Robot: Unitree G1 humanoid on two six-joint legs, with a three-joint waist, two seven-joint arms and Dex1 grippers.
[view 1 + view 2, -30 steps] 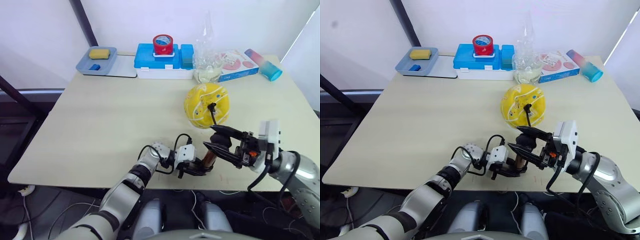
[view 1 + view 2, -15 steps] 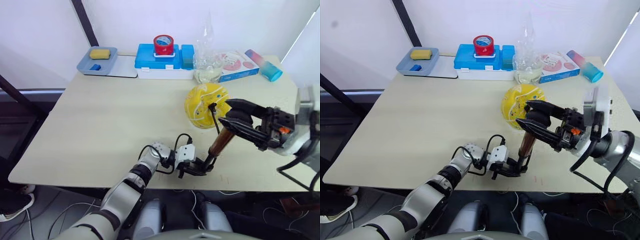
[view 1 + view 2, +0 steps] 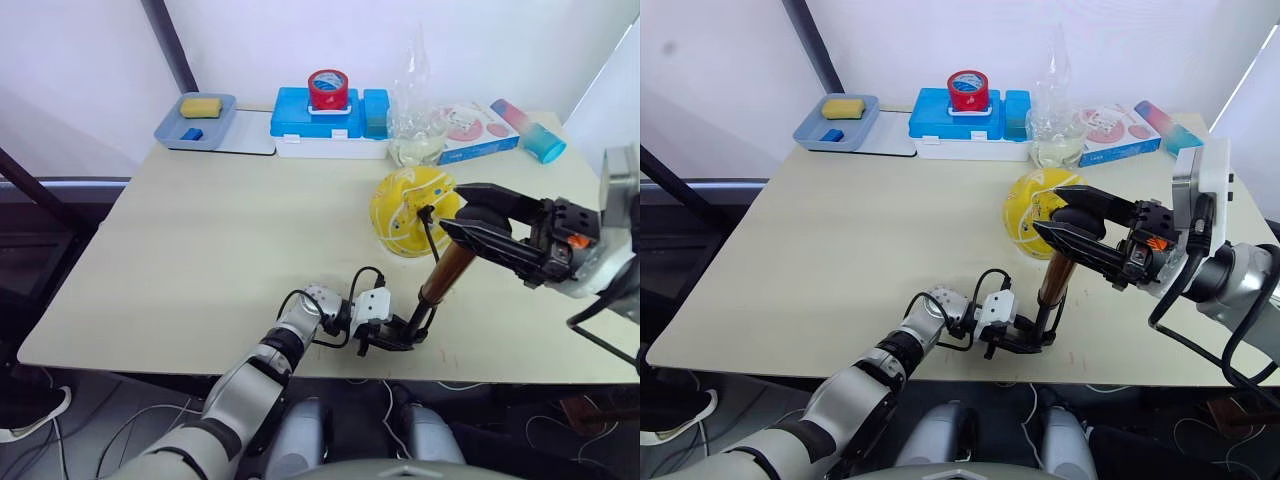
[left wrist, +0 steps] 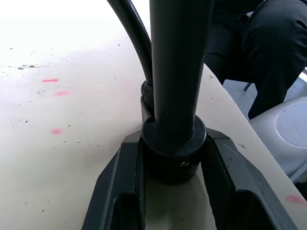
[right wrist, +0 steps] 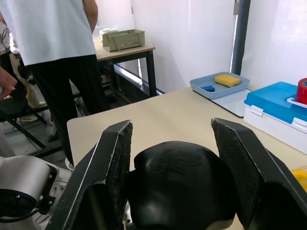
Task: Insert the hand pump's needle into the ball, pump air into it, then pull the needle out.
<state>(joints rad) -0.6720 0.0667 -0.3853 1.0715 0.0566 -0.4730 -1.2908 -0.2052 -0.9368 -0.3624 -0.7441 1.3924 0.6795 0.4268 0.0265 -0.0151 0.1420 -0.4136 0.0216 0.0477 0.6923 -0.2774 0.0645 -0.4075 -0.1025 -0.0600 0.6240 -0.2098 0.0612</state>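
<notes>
Left pincer [image 3: 398,337] clamps the slim copper-brown hand pump [image 3: 445,276] base, right pincer [image 3: 478,227] straddles its black handle [image 5: 180,184] — pull straight up, base kept planted on the worktop [image 3: 200,260].

Ball [image 3: 412,211] behind hand pump [image 3: 445,275].

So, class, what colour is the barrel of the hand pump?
Copper-brown hand pump, clearest in the left eye view.

A lab or test room is suggested: a plain table [image 3: 200,240] is set against white walls [image 3: 300,40], and a second bench [image 5: 125,51] with a person [image 5: 62,43] standing by is seen.
</notes>
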